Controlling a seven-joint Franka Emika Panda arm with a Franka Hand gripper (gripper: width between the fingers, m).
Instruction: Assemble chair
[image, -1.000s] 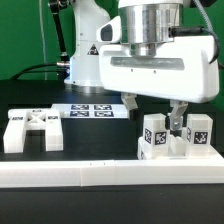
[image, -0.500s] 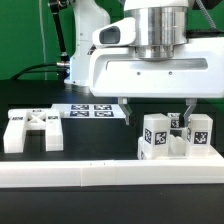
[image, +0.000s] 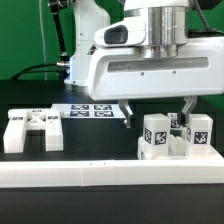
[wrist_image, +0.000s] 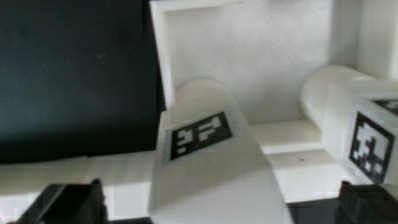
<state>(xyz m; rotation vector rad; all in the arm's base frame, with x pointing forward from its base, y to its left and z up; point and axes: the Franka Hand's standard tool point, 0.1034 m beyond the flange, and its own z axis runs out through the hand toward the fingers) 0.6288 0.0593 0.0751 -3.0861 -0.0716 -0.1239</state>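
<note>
The gripper (image: 157, 113) hangs over the group of chair pieces (image: 176, 138) with its two fingers (image: 126, 110) spread wide and nothing pinched between them. A second ago the fingers stood about as far apart, the hand was turned another way, and one finger reached down among the tagged blocks. Half a second ago the hand had already turned most of the way and its fingers were apart. Since then almost nothing has changed.

The group of chair pieces stands near the table's (image: 30, 100) front edge, toward the exterior view's right, just behind the long white frame (image: 90, 176) that runs along that edge. It has not moved across the three pictures. A flat chair piece (image: 30, 130) with a crossed middle lies near the same edge at the exterior view's left, well apart from the group and also unmoved. The marker board (image: 95, 111) lies farther back, between the two.

In the wrist view a tagged white piece (wrist_image: 210, 150) sits close below the camera. Two dark fingertips show beside it, clear of the piece.
</note>
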